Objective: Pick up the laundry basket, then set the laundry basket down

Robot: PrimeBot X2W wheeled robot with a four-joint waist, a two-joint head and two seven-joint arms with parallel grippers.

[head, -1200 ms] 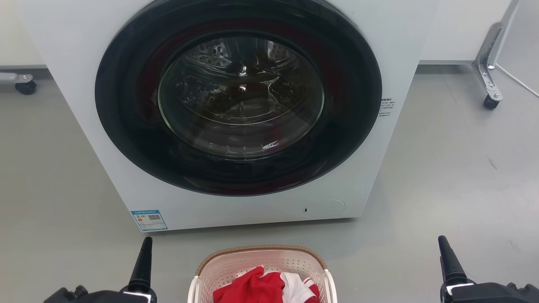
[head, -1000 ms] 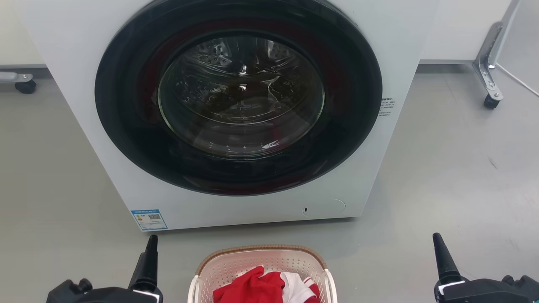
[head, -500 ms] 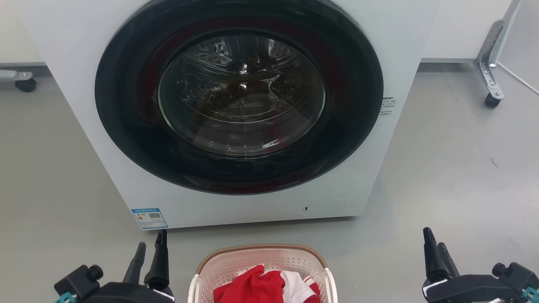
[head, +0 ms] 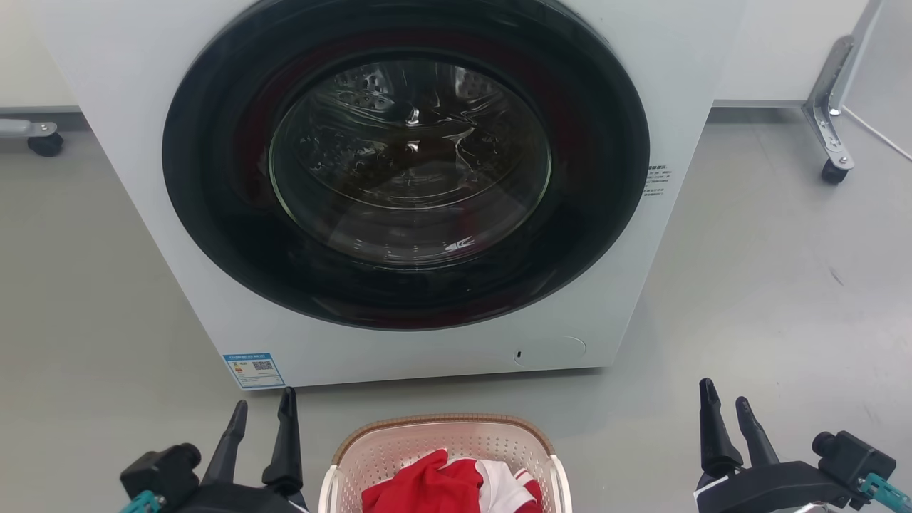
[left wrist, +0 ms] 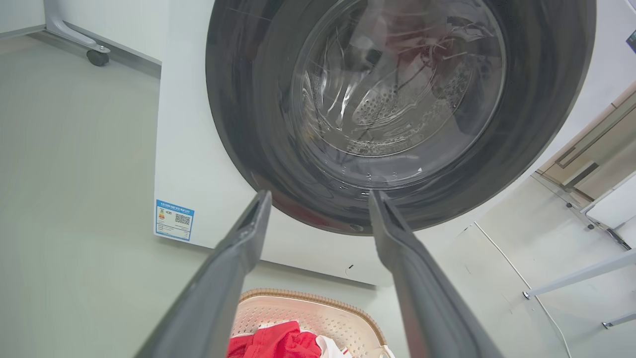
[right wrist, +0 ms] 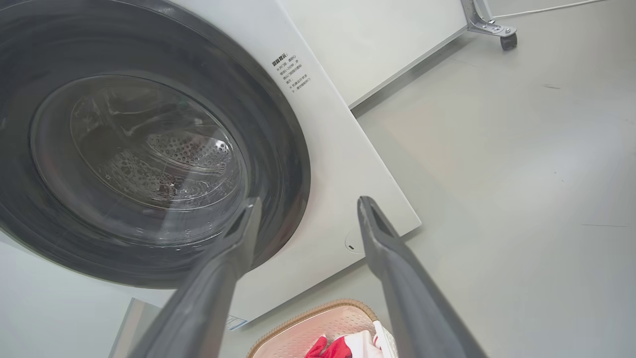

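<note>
**Head view.** The laundry basket (head: 442,420) stood on the grey floor (head: 784,285) at the near edge of the scene. It was centred before the washing machine (head: 684,78), with a strip of floor between the two. Its brown woven-look rim and perforated cream wall were visible, but the frame cut off its near half. Red and white clothes (head: 434,488) lay inside it.

The left gripper (head: 264,399) hung just left of the basket. Its two dark fingers were parted with a clear gap and held nothing. Both fingers pointed toward the machine, and the inner one stood apart from the basket's left wall. The right gripper (head: 724,392) hung well to the right of the basket, across a wide stretch of bare floor. Its fingers were likewise spread and empty.

The machine's round glass door (head: 410,160) was closed inside its dark ring. A blue label (head: 253,370) sat at the lower left corner of the front panel. A wheeled metal leg (head: 826,121) stood at the far right.

**Left wrist view.** The spread fingers framed the lower arc of the door. The basket's far rim showed low between them.

**Right wrist view.** The parted fingers pointed at the lower right of the machine's front. The basket's rim and the clothes lay at the bottom edge.
</note>
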